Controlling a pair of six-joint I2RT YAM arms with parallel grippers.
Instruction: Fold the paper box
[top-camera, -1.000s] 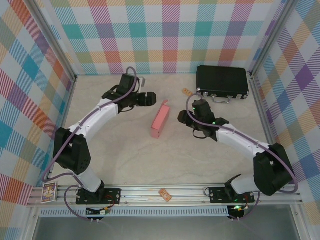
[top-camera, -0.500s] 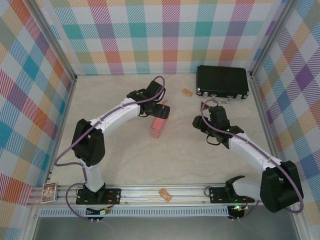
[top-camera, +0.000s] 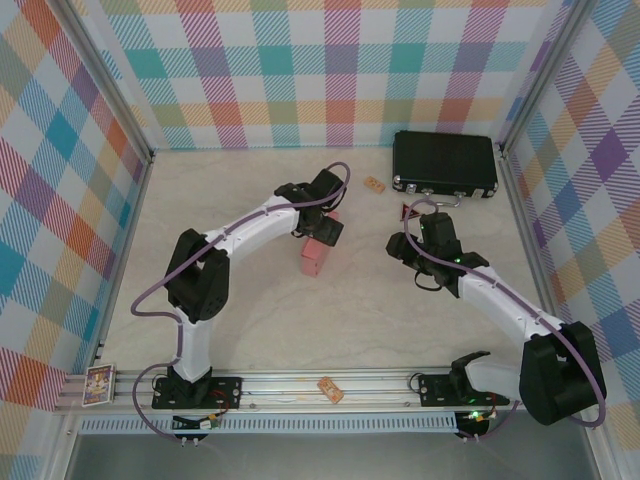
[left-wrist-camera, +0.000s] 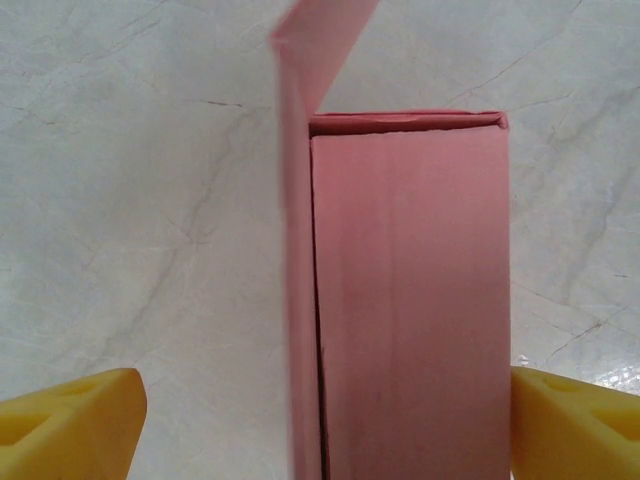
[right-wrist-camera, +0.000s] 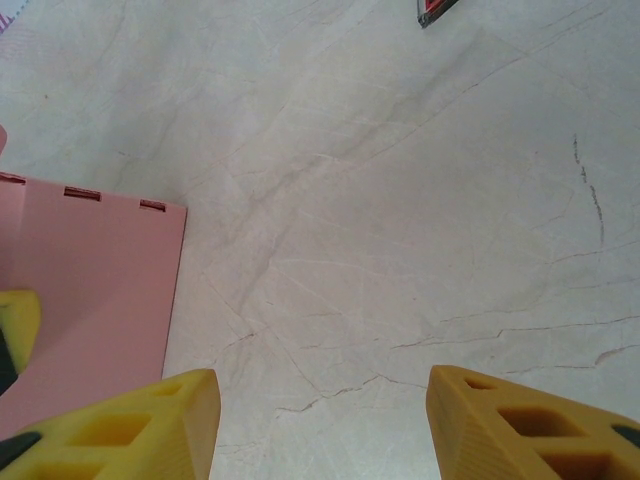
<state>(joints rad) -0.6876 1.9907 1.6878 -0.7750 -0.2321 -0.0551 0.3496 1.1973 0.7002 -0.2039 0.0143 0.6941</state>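
The salmon-pink paper box (top-camera: 316, 257) lies folded into a narrow block in the middle of the table. One flap (left-wrist-camera: 320, 40) stands up at its far end. My left gripper (top-camera: 322, 228) hangs over the box's far end, open. In the left wrist view the box (left-wrist-camera: 410, 300) sits between the yellow fingertips (left-wrist-camera: 70, 425); the right one is at its side, the left one well apart. My right gripper (top-camera: 402, 244) is open over bare table to the right of the box. The right wrist view has the box (right-wrist-camera: 90, 290) at its left edge.
A black hard case (top-camera: 445, 165) with a handle stands at the back right. A small orange card (top-camera: 374, 184) lies behind the box, and a dark card (top-camera: 410, 211) lies by the right arm. Checked walls close three sides.
The left arm has swung right from the back left and now hangs over the box. The right gripper has drawn back to the right, away from the box.
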